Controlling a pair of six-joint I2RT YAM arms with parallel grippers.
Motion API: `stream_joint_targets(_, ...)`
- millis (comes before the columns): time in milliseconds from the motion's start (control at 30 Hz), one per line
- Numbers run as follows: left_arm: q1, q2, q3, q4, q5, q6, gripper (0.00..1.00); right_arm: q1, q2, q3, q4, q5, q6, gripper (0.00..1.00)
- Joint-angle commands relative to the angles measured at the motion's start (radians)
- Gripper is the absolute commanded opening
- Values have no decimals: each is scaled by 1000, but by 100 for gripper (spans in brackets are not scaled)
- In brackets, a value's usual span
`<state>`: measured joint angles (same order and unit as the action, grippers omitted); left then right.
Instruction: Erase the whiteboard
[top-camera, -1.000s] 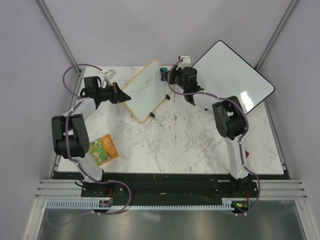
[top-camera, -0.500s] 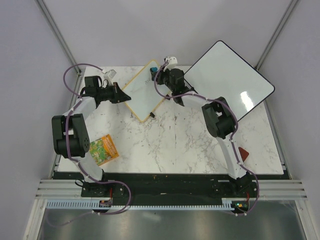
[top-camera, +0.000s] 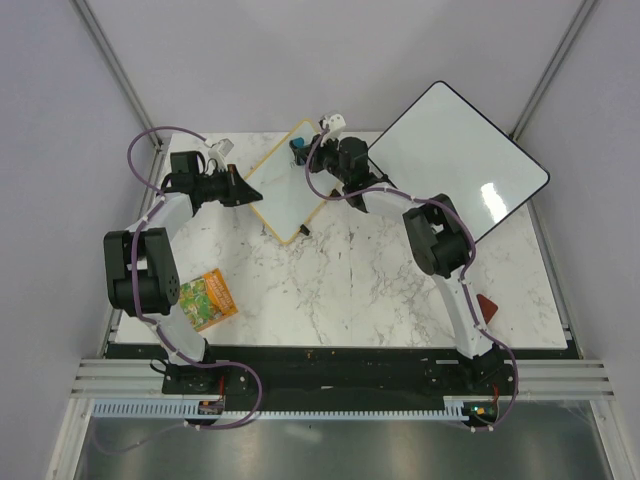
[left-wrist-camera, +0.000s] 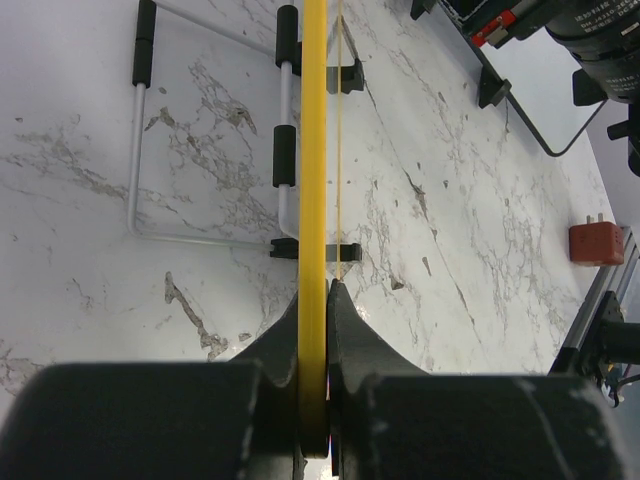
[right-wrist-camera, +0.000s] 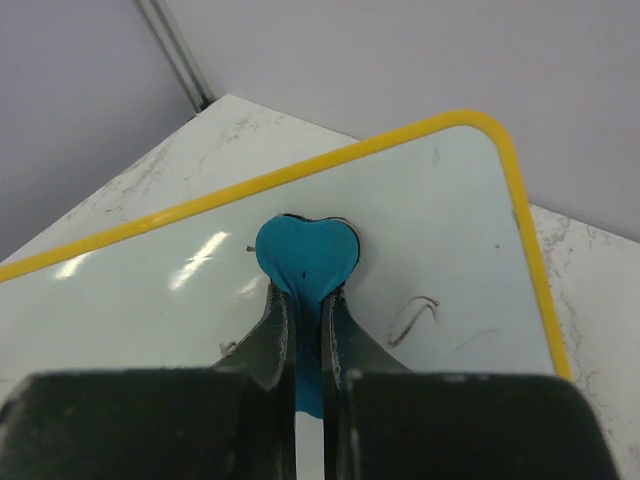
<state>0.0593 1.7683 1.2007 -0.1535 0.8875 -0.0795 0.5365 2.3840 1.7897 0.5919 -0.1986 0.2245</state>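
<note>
Bright, even light; glare on the whiteboard (right-wrist-camera: 400, 240).

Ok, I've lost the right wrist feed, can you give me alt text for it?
The right gripper, shut on a blue heart-shaped eraser, holds it against or just over the white face of the whiteboard, near its rounded yellow-framed corner. A few thin dark pen marks show just right of the eraser; the marble table lies beyond the frame.

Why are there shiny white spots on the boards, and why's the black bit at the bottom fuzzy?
Top external view: reflected light makes a bright patch on the large black-framed whiteboard. Right wrist view: glare streaks on the small yellow-framed whiteboard. Left wrist view: the black left gripper, close to the lens, is blurred.
</note>
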Motion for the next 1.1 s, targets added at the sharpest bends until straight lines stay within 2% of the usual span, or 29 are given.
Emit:
stream_joint_targets(0,-90,26,-15,-86,-38,201,2,118,49,43,-114,-165,-14,0)
stream_joint_targets(233,-90,23,-13,-86,-32,199,2,151,72,73,-132,-33,19,0)
stream_joint_targets(367,-90,26,-15,-86,-36,199,2,148,61,62,-152,140,32,0)
stream_joint_targets(433,-88,23,-16,-86,-41,201,2,134,61,59,-158,169,48,0)
stream_joint_targets(767,-90,10,-23,-86,-61,204,2,-3,126,96,-197,143,275,0)
stream_joint_targets(1067,-90,10,-24,-86,-59,201,2,-38,179,140,-424,191,381,0)
